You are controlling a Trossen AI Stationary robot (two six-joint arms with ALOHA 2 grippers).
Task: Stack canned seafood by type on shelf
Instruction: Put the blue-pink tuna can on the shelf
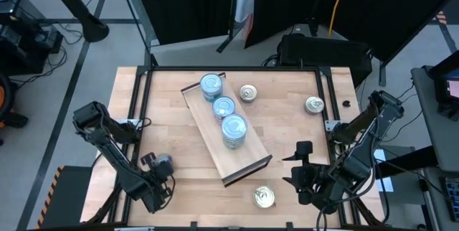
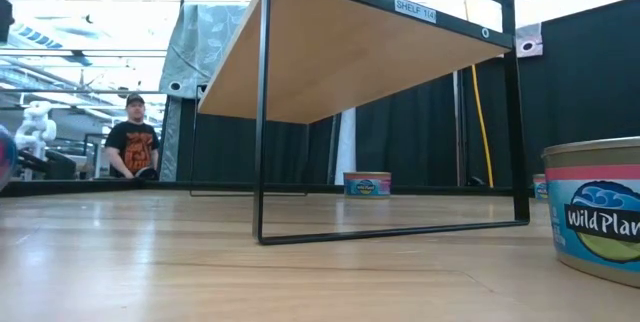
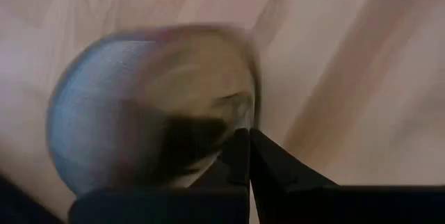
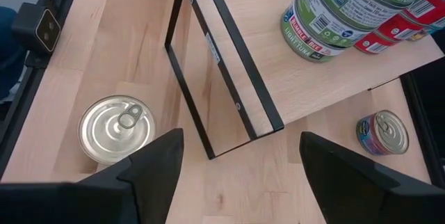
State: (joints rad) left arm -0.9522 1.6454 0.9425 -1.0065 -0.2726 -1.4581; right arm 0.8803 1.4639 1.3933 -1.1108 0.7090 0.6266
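Small round flat seafood tins [image 1: 223,107] are sitting in three blue-topped stacks on the long light-wood shelf [image 1: 247,158] mid-table as I'm watching my left gripper [image 1: 159,165], fingers pinched together, touching a blurred tin, and my right gripper [image 1: 302,166] hovering spread wide near a silvery pull-tab tin [image 4: 116,127].

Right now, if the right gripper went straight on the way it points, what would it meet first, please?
Probably the shelf's near end: its black frame stands straight ahead of the open right gripper. The silvery pull-tab tin sits off to one side, likely missed. Depth is unclear.
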